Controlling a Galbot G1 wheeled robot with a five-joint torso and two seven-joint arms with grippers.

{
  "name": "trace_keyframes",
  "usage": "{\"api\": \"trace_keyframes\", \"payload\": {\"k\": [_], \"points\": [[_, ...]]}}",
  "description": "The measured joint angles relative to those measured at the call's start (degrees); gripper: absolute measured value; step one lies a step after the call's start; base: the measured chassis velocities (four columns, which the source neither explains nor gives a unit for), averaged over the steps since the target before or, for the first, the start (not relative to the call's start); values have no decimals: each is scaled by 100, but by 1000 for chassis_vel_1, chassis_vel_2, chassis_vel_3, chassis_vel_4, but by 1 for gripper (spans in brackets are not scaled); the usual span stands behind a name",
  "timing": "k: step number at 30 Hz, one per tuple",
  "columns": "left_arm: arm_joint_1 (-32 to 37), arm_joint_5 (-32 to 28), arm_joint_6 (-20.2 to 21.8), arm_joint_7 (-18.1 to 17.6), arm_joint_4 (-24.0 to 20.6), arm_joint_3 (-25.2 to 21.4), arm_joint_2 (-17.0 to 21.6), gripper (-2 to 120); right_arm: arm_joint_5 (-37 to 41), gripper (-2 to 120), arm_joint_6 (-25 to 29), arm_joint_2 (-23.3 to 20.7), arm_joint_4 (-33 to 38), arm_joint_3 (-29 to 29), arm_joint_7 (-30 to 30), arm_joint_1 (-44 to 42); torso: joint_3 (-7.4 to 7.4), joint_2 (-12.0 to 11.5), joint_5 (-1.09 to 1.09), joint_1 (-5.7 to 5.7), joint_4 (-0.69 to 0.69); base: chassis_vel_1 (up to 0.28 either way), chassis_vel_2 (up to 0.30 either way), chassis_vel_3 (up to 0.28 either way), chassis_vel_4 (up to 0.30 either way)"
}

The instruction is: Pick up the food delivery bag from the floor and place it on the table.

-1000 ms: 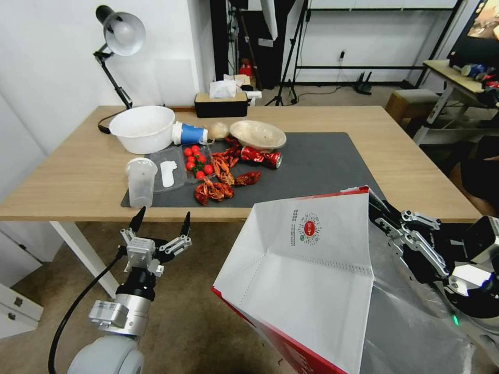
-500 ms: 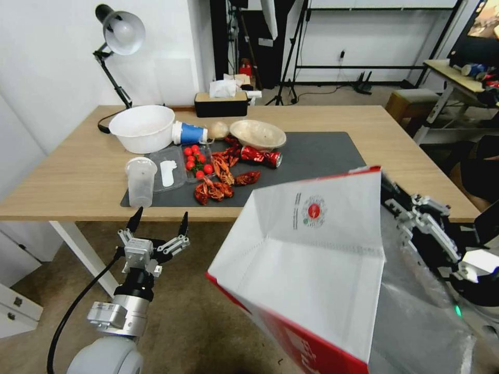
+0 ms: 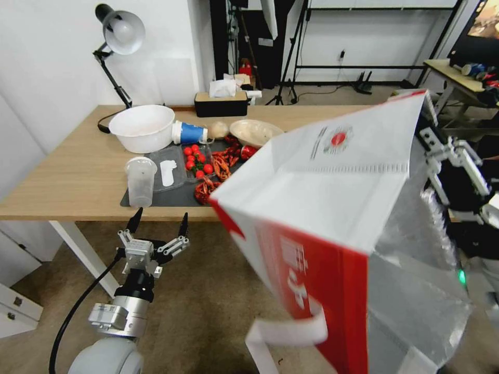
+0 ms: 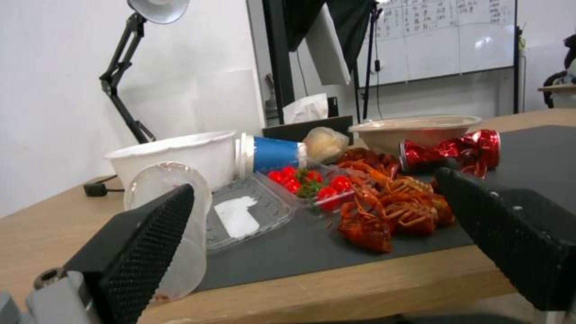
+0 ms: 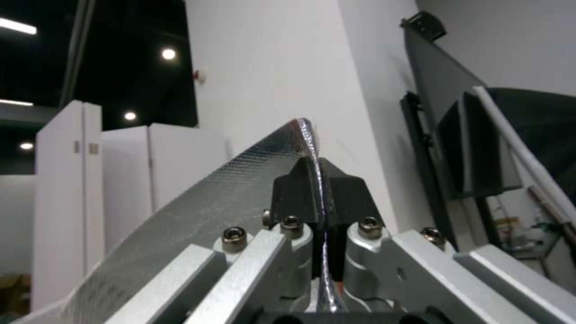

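Large white-and-red food delivery bag (image 3: 332,176): matt, woven-looking outer panels; crinkled, glossy silver foil lining (image 5: 198,216) pinched between the right claw (image 5: 318,180) pads. Claw links: brushed bare metal. Left claw (image 3: 158,221) fingers (image 4: 150,243): black, dimpled rubber-like pads. Beyond it, light-wood tabletop (image 3: 78,171), smooth; dark grey mat (image 4: 336,247), matt. Beige-brown carpet floor (image 3: 202,311): short-pile, stained.

Mat (image 3: 171,197) left cluttered: crayfish (image 3: 208,188), cup (image 3: 140,182).

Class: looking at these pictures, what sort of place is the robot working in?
Probably an office or studio used for filming: black light stands, a wall whiteboard, and a light-wood table staged with food.
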Motion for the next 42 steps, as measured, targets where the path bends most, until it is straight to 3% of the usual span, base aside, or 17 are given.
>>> {"api": "trace_keyframes", "payload": {"k": [17,21,25,28,34,42], "points": [[18,104,7,1,-34,19,-71,100,400,0,206,-758,-507,-221,1891,1283,-5,-9,0,-4,0,0,0,0,0],[18,107,10,1,-34,18,-85,100,460,0,219,-850,-616,-250,2100,1465,-5,-9,0,-4,0,0,0,0,0],[17,137,26,-5,-50,29,-104,100,580,0,264,-1111,-1104,-503,2591,2017,-6,-11,-1,-5,0,0,0,0,0],[16,163,27,-5,-51,43,-130,100,590,0,287,-1100,-1348,-856,3082,2383,-6,-12,-1,-4,0,0,0,0,0],[37,213,27,-5,-50,50,-145,100,610,0,353,-965,-1613,-1258,3456,2781,-6,-12,0,-5,0,0,0,0,0],[67,301,27,-3,-66,84,-179,100,578,0,474,-789,-2147,-1702,3597,3143,-7,-13,0,-5,0,0,0,0,0]]}}
